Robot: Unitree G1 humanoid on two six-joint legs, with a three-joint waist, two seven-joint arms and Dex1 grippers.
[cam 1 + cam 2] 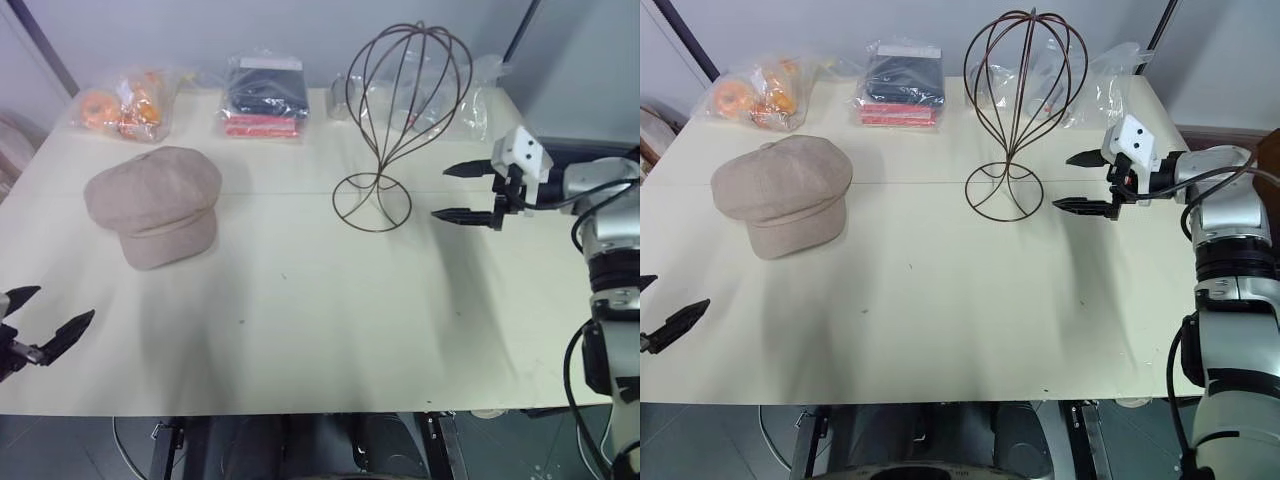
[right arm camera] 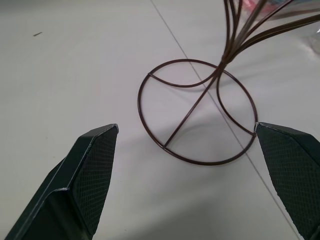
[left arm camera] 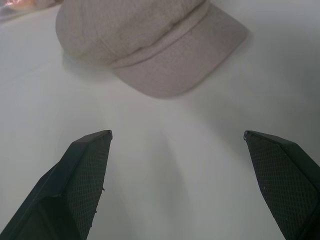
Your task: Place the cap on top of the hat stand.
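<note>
at the table's right side, the right gripper (image 1: 1080, 183) hangs above the surface with its two fingers spread wide and nothing between them, aimed toward the stand (image 1: 1017, 110); the right wrist view looks down on the stand's round wire base, which sits near but clear of the fingertips. at the near left edge, the left gripper (image 1: 45, 318) is likewise splayed and empty, pointing at the cap (image 1: 155, 203), whose brim faces it across a stretch of bare table (image 1: 320, 330). the cap lies crown up on the left half of the table, well apart from the stand, which rises upright just right of centre. along the far edge lie an orange bag (image 1: 125, 103), a dark packet (image 1: 265, 97) and clear plastic (image 1: 1110, 85) behind the stand (none touching the task's things). the task appears not yet begun. likely hazards: soft fabric may slip or fold if pinched only by the brim; the light wire stand may tip or slide if the cap is pushed sideways against the cage, or if the right gripper nudges the base.
</note>
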